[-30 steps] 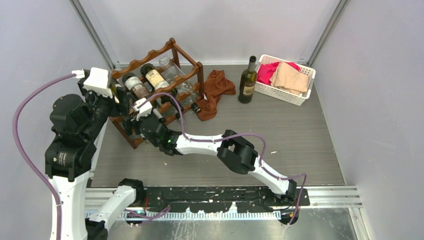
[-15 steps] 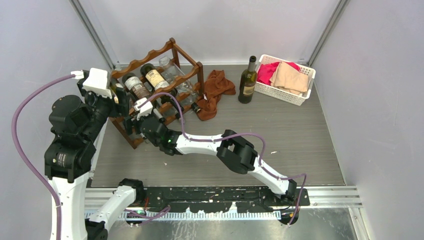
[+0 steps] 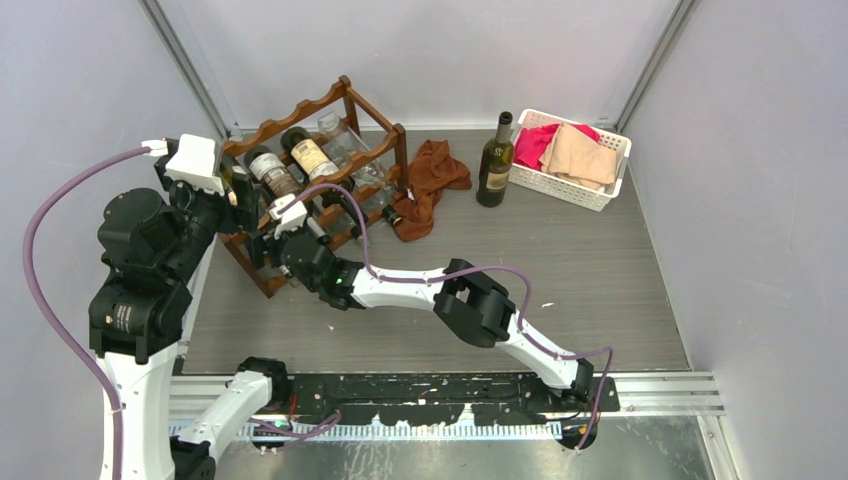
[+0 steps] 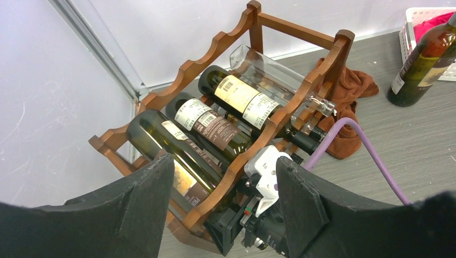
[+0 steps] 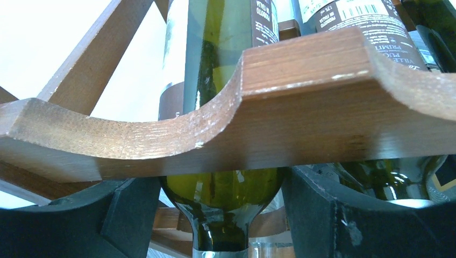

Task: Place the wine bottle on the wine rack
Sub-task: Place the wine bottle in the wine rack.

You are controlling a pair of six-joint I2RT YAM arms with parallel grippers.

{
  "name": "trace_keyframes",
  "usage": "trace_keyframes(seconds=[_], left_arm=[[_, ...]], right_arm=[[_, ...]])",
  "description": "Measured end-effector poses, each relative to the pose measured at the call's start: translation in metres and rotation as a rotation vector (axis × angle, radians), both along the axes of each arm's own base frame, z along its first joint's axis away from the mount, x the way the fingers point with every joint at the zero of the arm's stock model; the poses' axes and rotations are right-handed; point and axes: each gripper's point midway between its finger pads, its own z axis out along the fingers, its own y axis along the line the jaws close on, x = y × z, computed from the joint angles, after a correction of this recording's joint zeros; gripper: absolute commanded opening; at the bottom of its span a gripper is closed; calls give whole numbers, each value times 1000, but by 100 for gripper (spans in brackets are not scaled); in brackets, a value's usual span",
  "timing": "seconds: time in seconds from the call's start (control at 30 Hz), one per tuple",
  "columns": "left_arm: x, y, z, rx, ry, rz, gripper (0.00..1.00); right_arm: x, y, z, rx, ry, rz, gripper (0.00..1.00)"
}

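- While I checked the right wrist view, the wine bottle (image 5: 226, 204) lay in the end cradle of the wine rack (image 5: 301, 102), its neck pointing straight at the right tool (image 5: 223, 193)
- That tool's fingers stood either side of the bottle's shoulder; I could not tell whether they pinched it
- The left tool (image 4: 223, 172) hung spread and empty above that end, so I judged any pull-back should follow the bottle's long axis
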Motion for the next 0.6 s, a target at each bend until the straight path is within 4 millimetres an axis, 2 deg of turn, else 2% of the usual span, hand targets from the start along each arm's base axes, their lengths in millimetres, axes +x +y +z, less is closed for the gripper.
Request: trace_keyframes(seconds=[0.6], left_arm=[[1, -5, 0, -3, 2, -25, 69]], right_arm=[[-1, 4, -1, -12, 8, 2, 81]])
